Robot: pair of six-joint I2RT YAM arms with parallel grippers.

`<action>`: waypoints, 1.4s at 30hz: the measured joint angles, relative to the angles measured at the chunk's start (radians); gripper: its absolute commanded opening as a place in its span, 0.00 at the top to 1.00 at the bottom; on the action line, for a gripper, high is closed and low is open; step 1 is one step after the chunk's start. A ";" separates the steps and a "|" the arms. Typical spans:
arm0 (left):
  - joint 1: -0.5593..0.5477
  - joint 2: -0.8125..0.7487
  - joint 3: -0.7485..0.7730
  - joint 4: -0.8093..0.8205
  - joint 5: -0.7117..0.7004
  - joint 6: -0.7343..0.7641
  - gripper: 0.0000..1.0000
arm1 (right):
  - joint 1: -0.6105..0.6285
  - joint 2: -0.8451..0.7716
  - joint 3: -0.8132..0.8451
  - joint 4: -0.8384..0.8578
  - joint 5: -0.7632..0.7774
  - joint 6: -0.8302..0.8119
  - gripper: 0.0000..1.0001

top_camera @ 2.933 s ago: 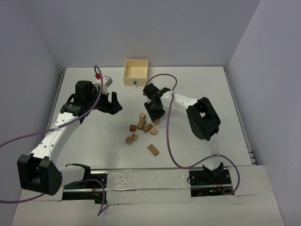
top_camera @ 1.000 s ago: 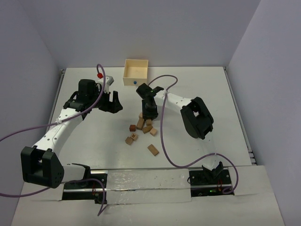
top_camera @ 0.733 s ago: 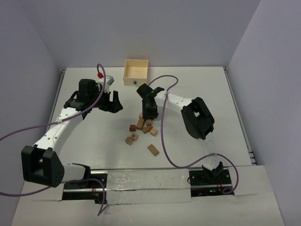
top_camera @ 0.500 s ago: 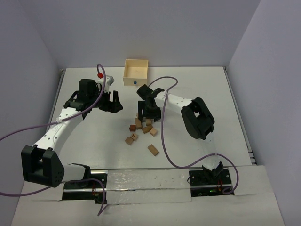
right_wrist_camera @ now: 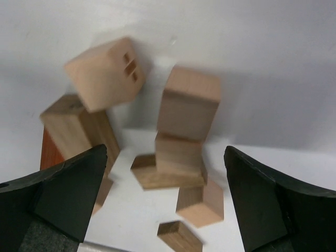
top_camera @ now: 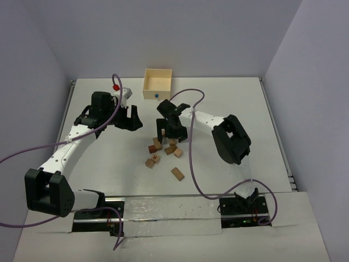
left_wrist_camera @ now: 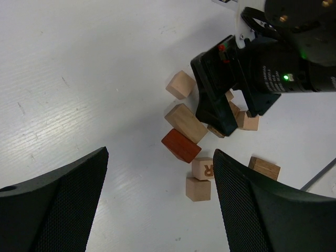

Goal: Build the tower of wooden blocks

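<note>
The wood blocks lie loose in a cluster mid-table. The left wrist view shows a pale cube (left_wrist_camera: 181, 85), a tan brick (left_wrist_camera: 185, 122), a reddish brick (left_wrist_camera: 181, 145), a lettered cube (left_wrist_camera: 202, 169), a plain cube (left_wrist_camera: 198, 189) and a brick (left_wrist_camera: 264, 168). My right gripper (top_camera: 172, 131) hangs open over the cluster's far side. Between its fingers, in the right wrist view, two cubes (right_wrist_camera: 181, 147) seem piled on a flat brick (right_wrist_camera: 152, 178); blur hides whether they truly form a tower. My left gripper (top_camera: 132, 119) stands open to the left, apart from the blocks.
A pale square wooden box (top_camera: 157, 83) with a blue dot stands at the back of the table. One brick (top_camera: 177, 173) lies alone nearer the arm bases. Purple cables loop over the table beside both arms.
My right gripper was shut low among the blocks and has opened wide. The tan brick near it has shifted a little to the left. The left arm has moved slightly.
</note>
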 measured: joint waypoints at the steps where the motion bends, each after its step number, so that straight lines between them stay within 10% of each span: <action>1: 0.000 0.000 0.000 0.000 0.001 0.000 0.12 | 0.008 -0.017 -0.009 0.000 0.000 -0.005 0.00; 18: -0.058 -0.131 -0.097 0.050 0.132 0.116 0.29 | 0.023 -0.498 -0.286 0.055 -0.055 -0.264 0.00; 30: -0.520 0.053 -0.126 0.117 -0.138 0.137 0.38 | -0.439 -0.692 -0.307 0.058 -0.186 -0.310 0.00; 42: -0.550 0.232 -0.107 0.157 -0.236 0.183 0.44 | -0.460 -0.710 -0.333 0.057 -0.247 -0.305 0.00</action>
